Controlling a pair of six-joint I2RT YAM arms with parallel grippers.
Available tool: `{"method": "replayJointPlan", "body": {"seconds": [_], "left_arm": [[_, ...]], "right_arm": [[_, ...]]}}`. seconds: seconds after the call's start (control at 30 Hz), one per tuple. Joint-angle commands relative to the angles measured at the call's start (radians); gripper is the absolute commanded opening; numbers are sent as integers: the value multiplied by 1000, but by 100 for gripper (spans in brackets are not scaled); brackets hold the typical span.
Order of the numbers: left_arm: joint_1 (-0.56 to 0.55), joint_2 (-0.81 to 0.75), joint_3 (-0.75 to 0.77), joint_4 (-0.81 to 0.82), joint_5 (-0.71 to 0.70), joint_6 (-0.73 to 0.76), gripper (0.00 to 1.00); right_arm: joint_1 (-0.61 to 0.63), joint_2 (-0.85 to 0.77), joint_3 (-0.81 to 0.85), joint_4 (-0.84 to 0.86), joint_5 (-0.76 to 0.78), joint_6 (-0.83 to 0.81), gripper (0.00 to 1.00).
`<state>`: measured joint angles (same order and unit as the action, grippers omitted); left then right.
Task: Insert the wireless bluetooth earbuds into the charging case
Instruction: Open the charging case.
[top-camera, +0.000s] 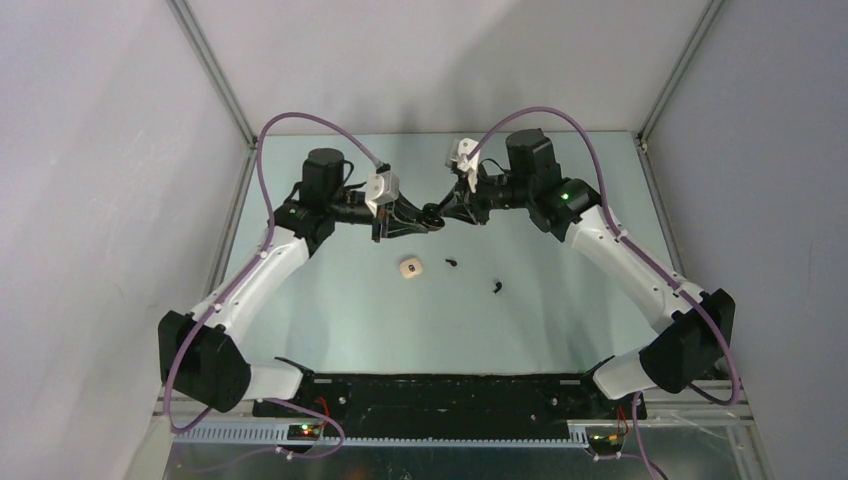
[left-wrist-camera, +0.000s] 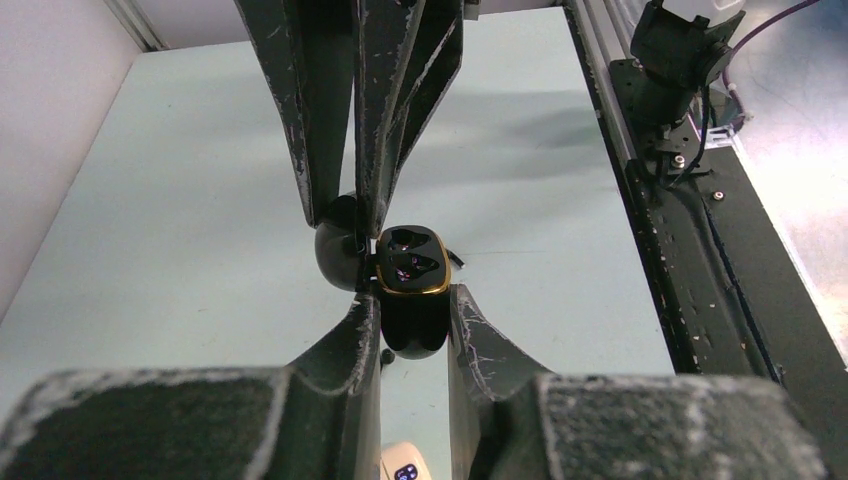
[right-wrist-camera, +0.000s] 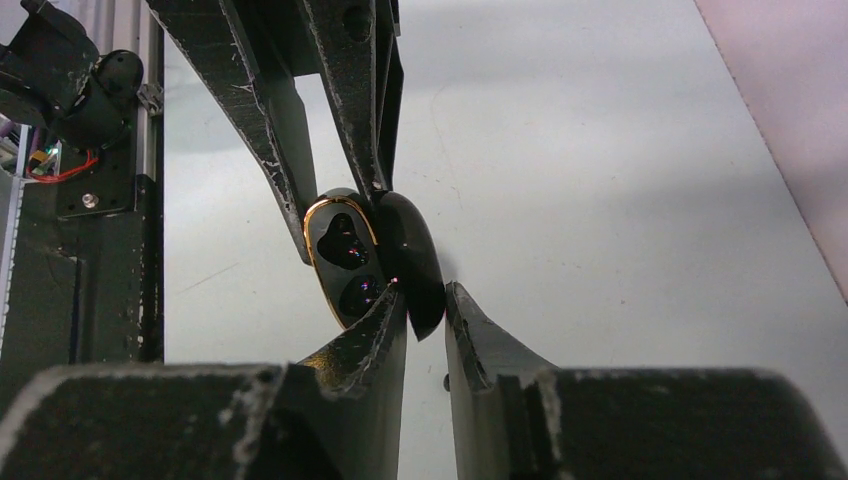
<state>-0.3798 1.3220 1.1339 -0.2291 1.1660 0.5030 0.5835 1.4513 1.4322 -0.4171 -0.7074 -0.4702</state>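
Left gripper (left-wrist-camera: 412, 310) clamped on base of open black charging case (left-wrist-camera: 410, 265), held above the tabletop (top-camera: 560, 270). Right gripper (right-wrist-camera: 425, 300) pinches its lid. One earbud (top-camera: 449, 262) and second earbud (top-camera: 497, 287) lie on tabletop, just beside white case (top-camera: 410, 268).

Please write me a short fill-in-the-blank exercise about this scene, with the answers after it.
1. The left gripper holds the charging case, and its lid is ___.
2. The rim of the case is ___ in colour.
3. The earbuds lie on the ___, outside the case.
Answers: open; gold; table.
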Motion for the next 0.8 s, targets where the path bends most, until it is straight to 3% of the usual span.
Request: {"method": "replayJointPlan", "body": {"seconds": [0.0,0.13,0.2,0.23,0.27,0.4,0.63,0.77], "left_arm": [[3,-3,44,22,14,-17,0],[2,2,43,24,-19,-36,1],[2,7,45,25,-63,-72,9],[-1,13,47,28,-80,-89,14],[-2,15,47,32,-125,-132,29],[-7,10,33,45,-218,-216,47],[-11,-22,30,57,-282,-357,69],[-11,-52,40,57,-314,-470,74]], "right_arm": [[0,-1,-2,-8,1,-14,21],[3,-3,-6,-9,1,-26,6],[11,-8,-10,-1,20,-34,0],[20,-12,-15,3,42,-41,0],[26,-16,-19,10,56,-56,0],[70,-43,-41,32,186,-141,0],[99,-63,-52,37,323,-272,0],[84,-72,-53,12,340,-371,0]]}}
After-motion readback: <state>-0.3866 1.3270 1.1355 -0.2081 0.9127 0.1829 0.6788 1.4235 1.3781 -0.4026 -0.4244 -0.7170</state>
